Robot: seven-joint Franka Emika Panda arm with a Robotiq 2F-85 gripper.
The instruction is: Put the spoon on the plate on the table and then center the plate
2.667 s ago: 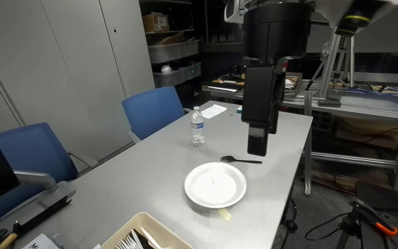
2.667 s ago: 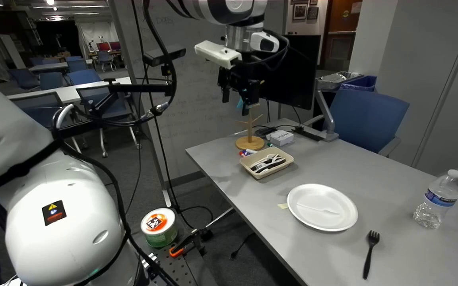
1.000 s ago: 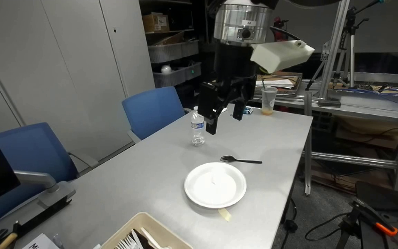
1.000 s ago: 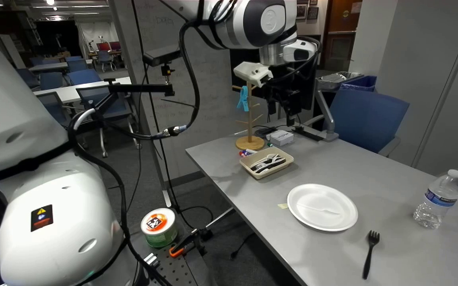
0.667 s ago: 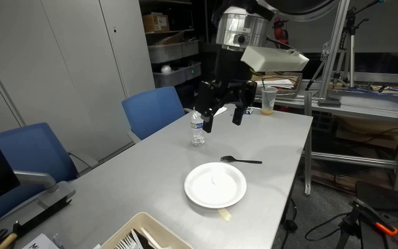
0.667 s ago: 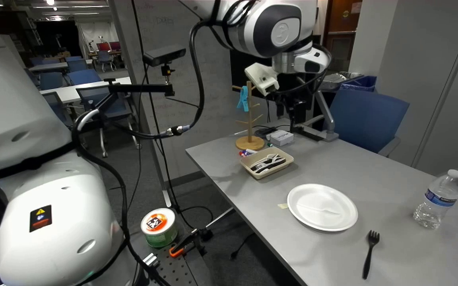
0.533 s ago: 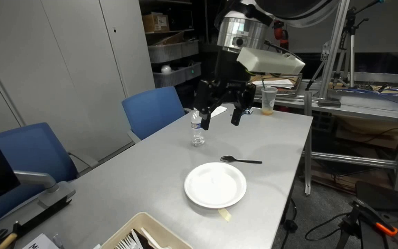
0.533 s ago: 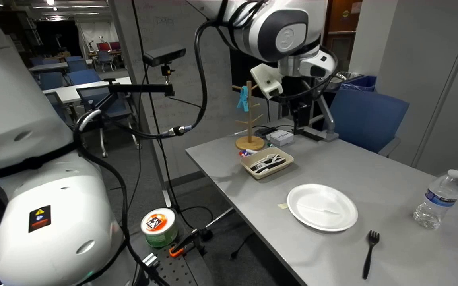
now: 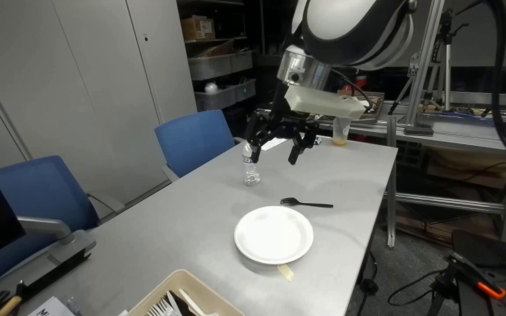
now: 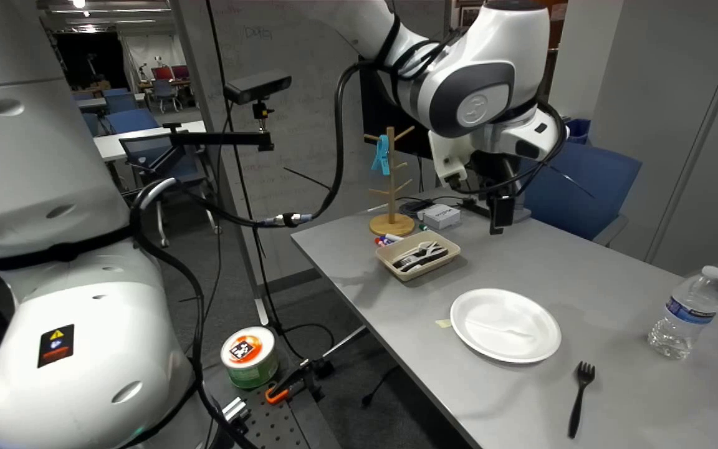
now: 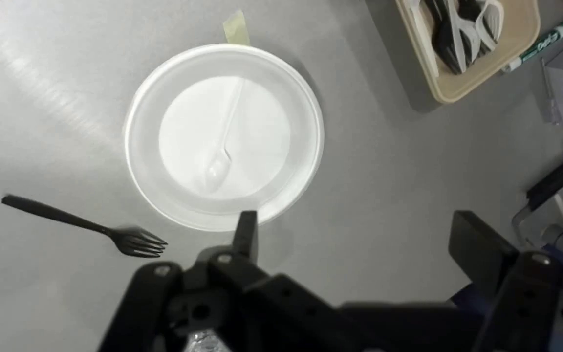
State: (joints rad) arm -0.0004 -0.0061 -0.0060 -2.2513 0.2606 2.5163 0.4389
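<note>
gripper (image 9: 274, 159): just dipped lower, spread wide, nothing in it
spoon (image 11: 218, 166): already on the plate (image 11: 306, 137)
plate: hasn't budged, so centering's probably next

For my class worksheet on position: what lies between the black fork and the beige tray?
In the wrist view, the plate, with a white spoon on it, lies between the fork and the tray.

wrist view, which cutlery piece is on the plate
The white spoon, alone there; the black fork lies on the table, the other pieces in the beige tray.
</note>
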